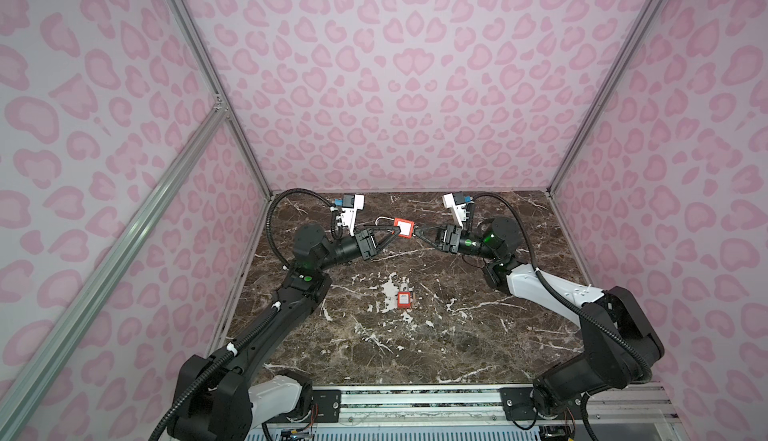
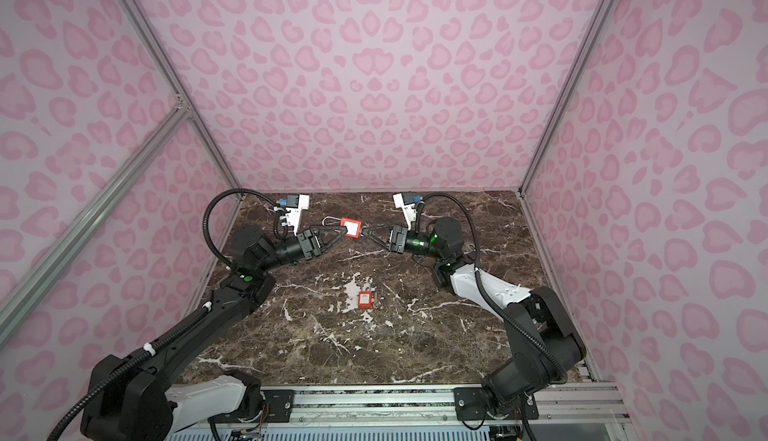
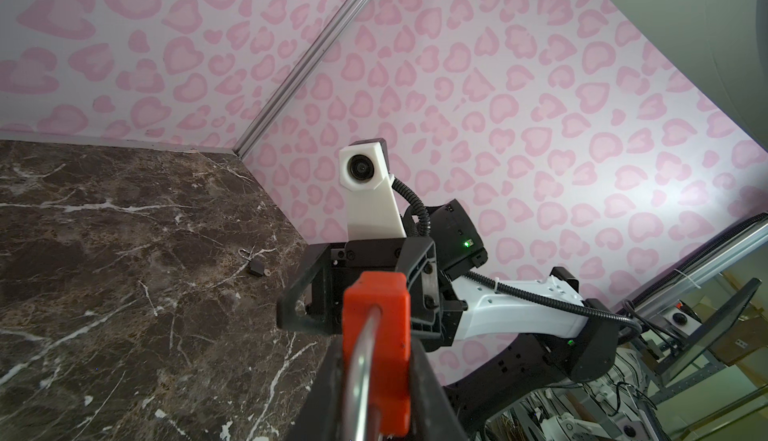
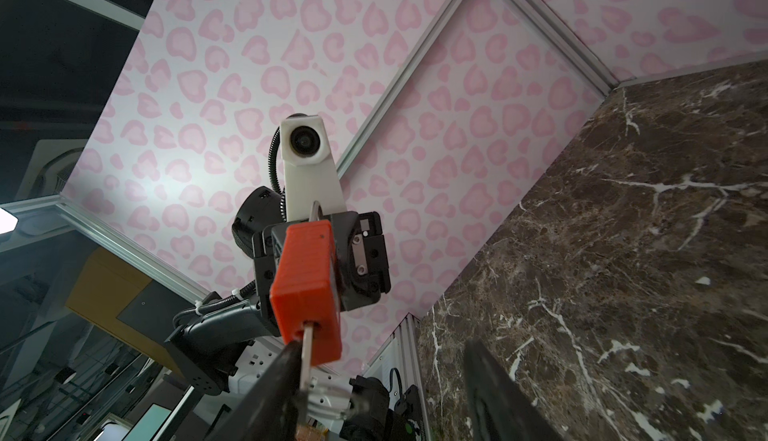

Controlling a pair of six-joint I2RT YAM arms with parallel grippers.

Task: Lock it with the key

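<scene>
Both arms, the left arm [image 1: 266, 335] and the right arm [image 1: 552, 289], reach forward over the marble table [image 1: 457, 335] and bend inward, their grippers meeting tip to tip. The left gripper [image 1: 396, 233] is clenched on the red padlock [image 1: 404, 227], held above the table, with its silver shackle [image 1: 384, 222] pointing back toward that gripper's wrist. The right gripper [image 1: 417, 233] stands released, jaws apart, just beyond the padlock's base, where the key [image 4: 307, 347] sits in the keyhole.

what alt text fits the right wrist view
A red padlock, held from behind by the left gripper, sits mid-frame with a key in its near end. The right gripper stands open around the key, with a marble table and pink walls beyond.
</scene>
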